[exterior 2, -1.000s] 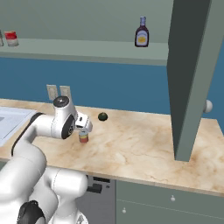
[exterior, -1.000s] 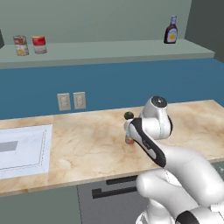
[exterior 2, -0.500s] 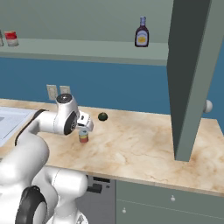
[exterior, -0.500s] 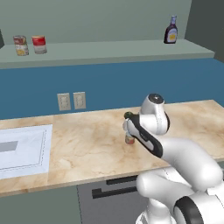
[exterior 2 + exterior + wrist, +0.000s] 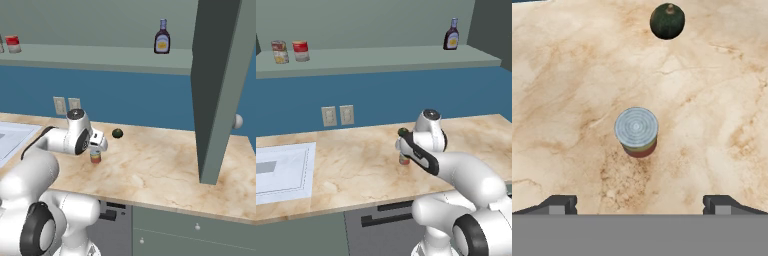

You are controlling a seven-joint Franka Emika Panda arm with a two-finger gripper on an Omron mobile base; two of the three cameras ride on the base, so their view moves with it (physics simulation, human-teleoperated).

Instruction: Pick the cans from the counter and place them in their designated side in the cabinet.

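Short grey-banded, orange-red-labelled tin can (image 5: 636,132) upright on beige marble worktop (image 5: 572,75), ungrasped beneath wide-spread jaws, not yet shelved; grey-green cabinet ledge (image 5: 381,57) still awaiting it.

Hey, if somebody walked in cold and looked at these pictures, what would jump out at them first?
Probably the white arm bent low over the counter, its open pincer hanging right above a small can with a silver top. Just beyond the can lies a dark green round lump. Up on the cabinet ledge, two cans stand at the left end and a dark sauce bottle at the right.
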